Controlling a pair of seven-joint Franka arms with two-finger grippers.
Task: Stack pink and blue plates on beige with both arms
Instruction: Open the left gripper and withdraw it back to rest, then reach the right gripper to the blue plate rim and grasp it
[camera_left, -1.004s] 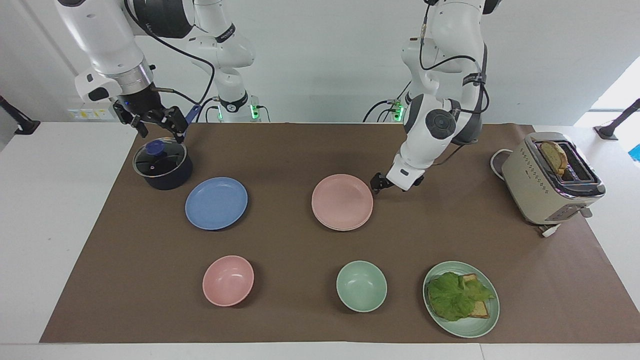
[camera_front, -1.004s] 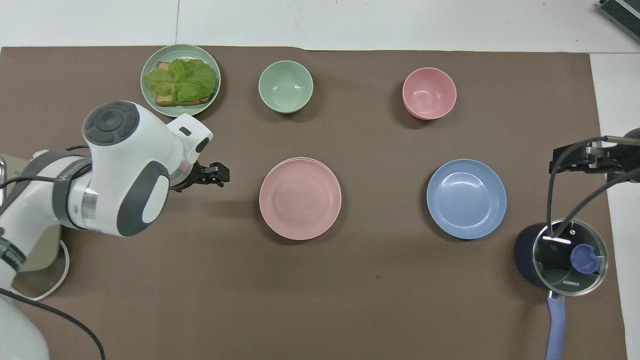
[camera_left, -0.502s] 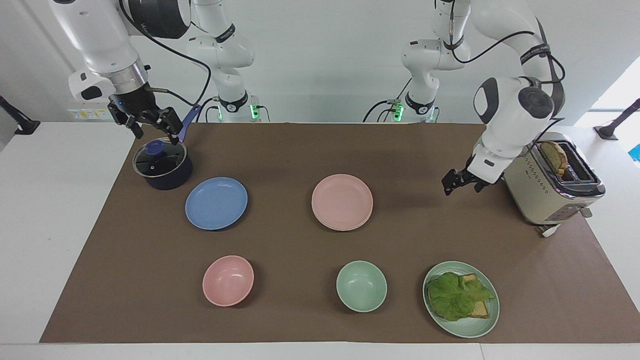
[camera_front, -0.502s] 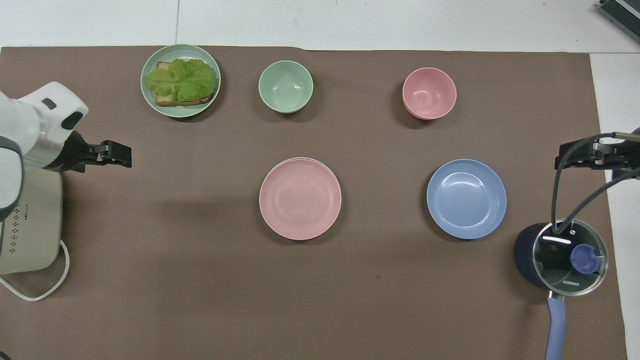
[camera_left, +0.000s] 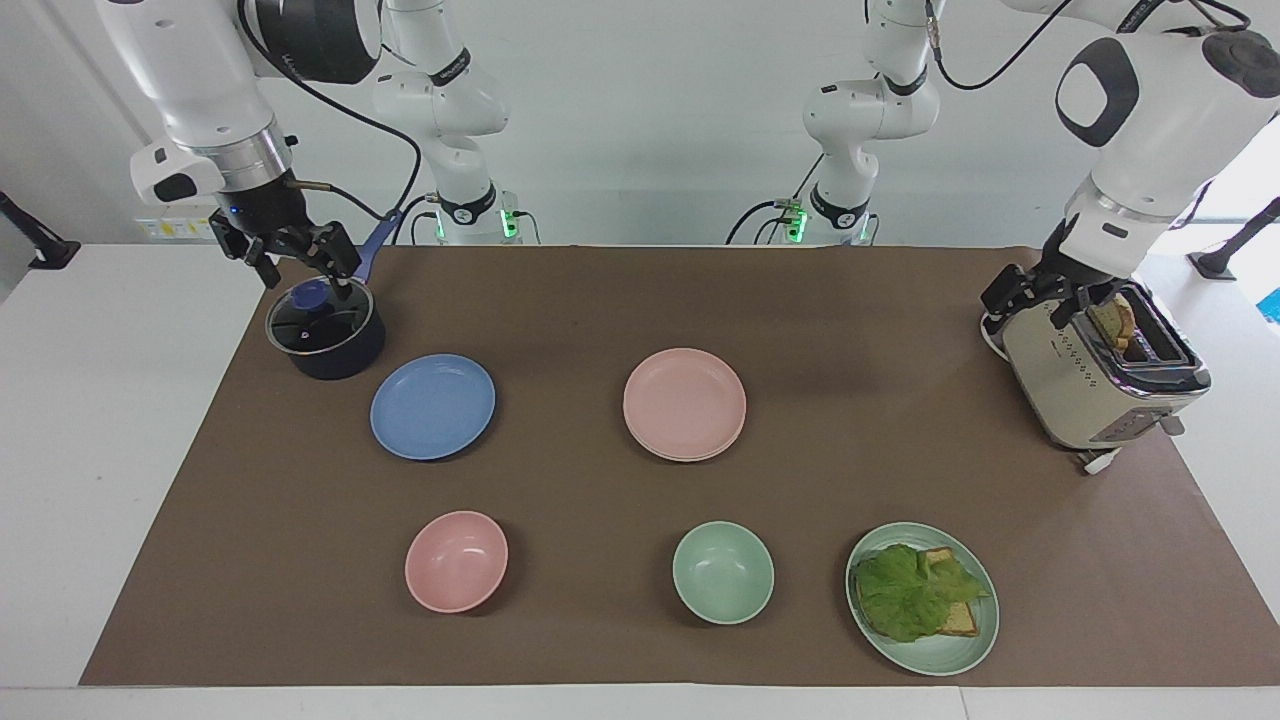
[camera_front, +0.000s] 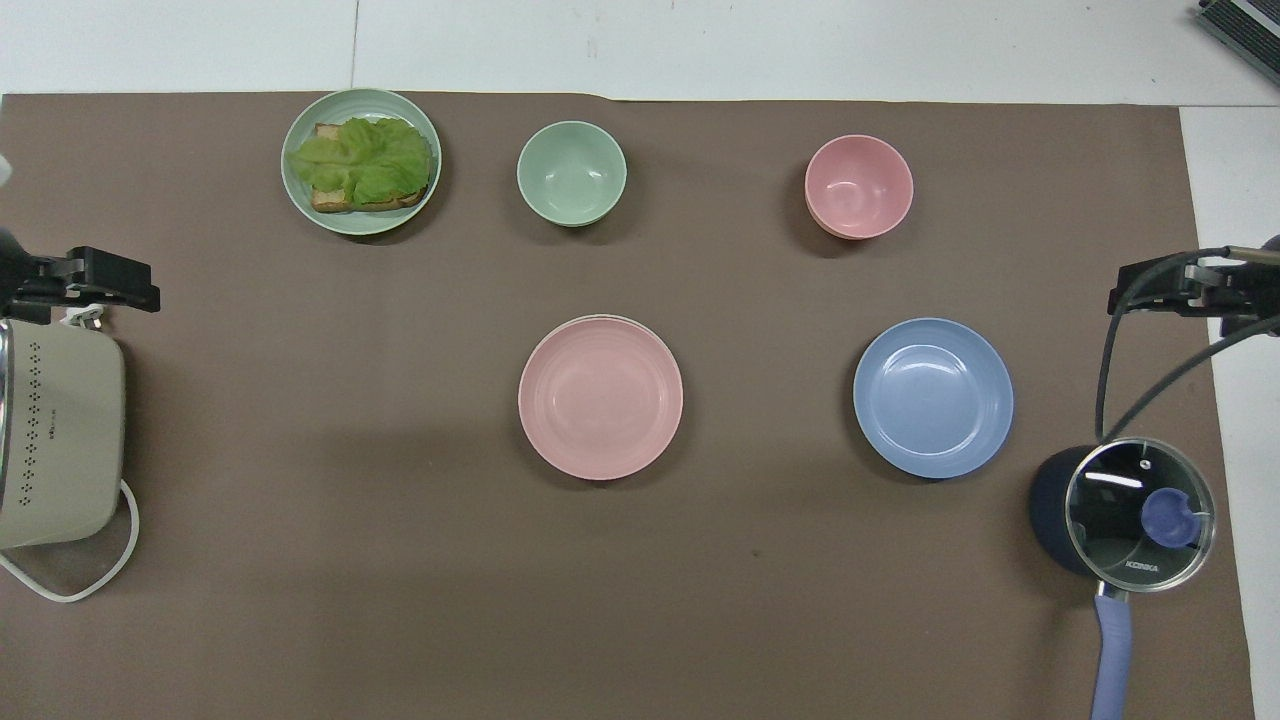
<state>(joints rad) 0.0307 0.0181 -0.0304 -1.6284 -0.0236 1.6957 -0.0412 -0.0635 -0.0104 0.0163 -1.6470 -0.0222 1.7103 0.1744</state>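
The pink plate (camera_left: 685, 400) (camera_front: 600, 396) lies in the middle of the mat on the beige plate (camera_left: 690, 457), of which only a thin cream rim shows. The blue plate (camera_left: 432, 405) (camera_front: 932, 396) lies flat on the mat by itself, beside the pink one toward the right arm's end. My left gripper (camera_left: 1032, 298) (camera_front: 118, 284) hangs open over the toaster's edge and holds nothing. Beyond the pot, my right gripper (camera_left: 302, 262) (camera_front: 1152, 290) is open and empty too.
A dark pot with a glass lid (camera_left: 322, 330) stands near the blue plate. A toaster (camera_left: 1100, 360) with bread in it stands at the left arm's end. Farther from the robots are a pink bowl (camera_left: 456, 560), a green bowl (camera_left: 722, 572) and a green plate with lettuce and bread (camera_left: 922, 597).
My left arm has swung away from beside the pink plate to over the toaster. The right gripper has drifted slightly, beyond the pot. No plate has moved.
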